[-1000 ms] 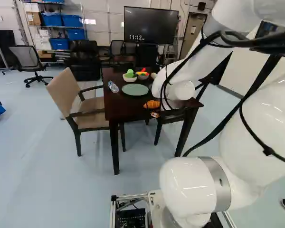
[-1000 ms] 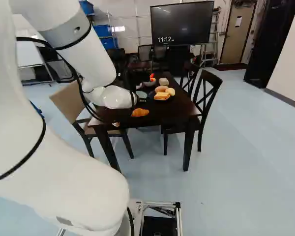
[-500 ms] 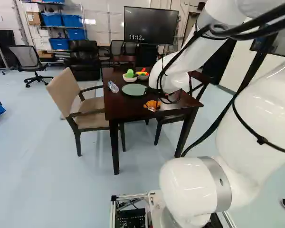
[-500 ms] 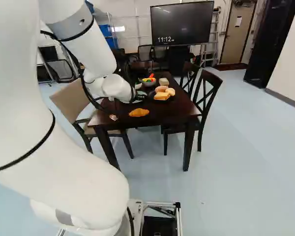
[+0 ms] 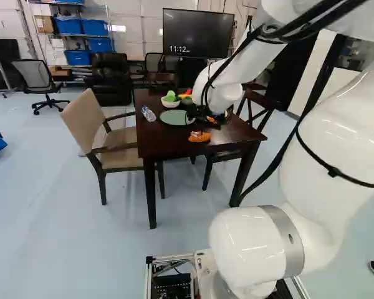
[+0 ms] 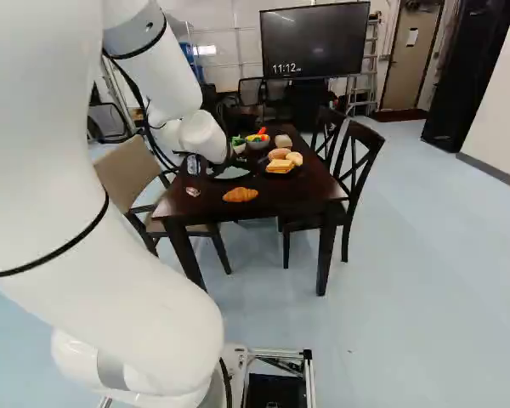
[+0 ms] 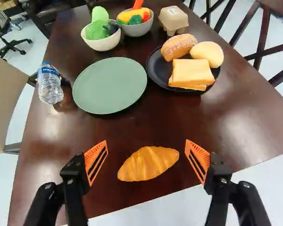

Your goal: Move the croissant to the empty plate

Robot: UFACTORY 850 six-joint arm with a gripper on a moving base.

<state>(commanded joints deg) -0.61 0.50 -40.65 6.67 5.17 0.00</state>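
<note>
Two base cameras are peering from behind the arm (image 5: 330,149), at its seven and five o'clock, facing twelve and slightly down, both taking in the table (image 5: 151,140) farther off; the wrist camera is looking down on that table close up.
</note>
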